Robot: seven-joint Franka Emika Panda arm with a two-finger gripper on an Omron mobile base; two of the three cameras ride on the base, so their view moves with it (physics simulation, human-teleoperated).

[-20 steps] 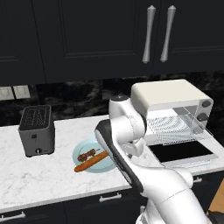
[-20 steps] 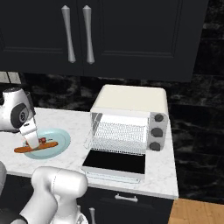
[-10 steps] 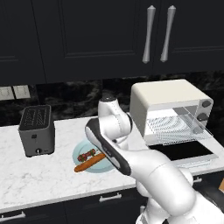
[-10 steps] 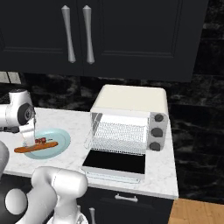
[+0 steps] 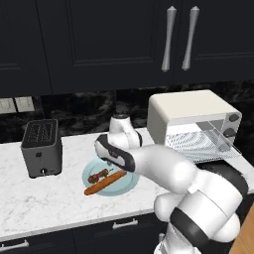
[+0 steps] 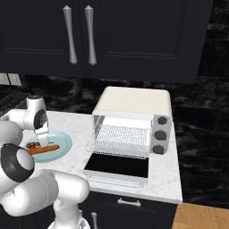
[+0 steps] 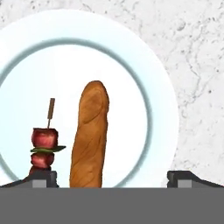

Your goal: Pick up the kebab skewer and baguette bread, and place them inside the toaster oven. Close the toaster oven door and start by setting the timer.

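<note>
On plate (image 7: pixel 162 105), baguette bread (image 7: pixel 89 140), kebab skewer (image 7: pixel 43 144), no legible writing

I am working in a rendered home kitchen. Dark cabinets (image 5: pixel 99 44) with silver bar handles (image 5: pixel 169 38) hang above a black marbled backsplash (image 6: pixel 197 103). A white marble counter (image 5: pixel 44 198) carries a slot toaster (image 5: pixel 41 148), a cream toaster oven (image 6: pixel 134 123) with its door (image 6: pixel 117 167) down, and a pale blue plate (image 7: pixel 162 109) of food. Wall sockets (image 5: pixel 15 104) sit at left; wood flooring (image 6: pixel 203 217) shows at lower right.
</note>
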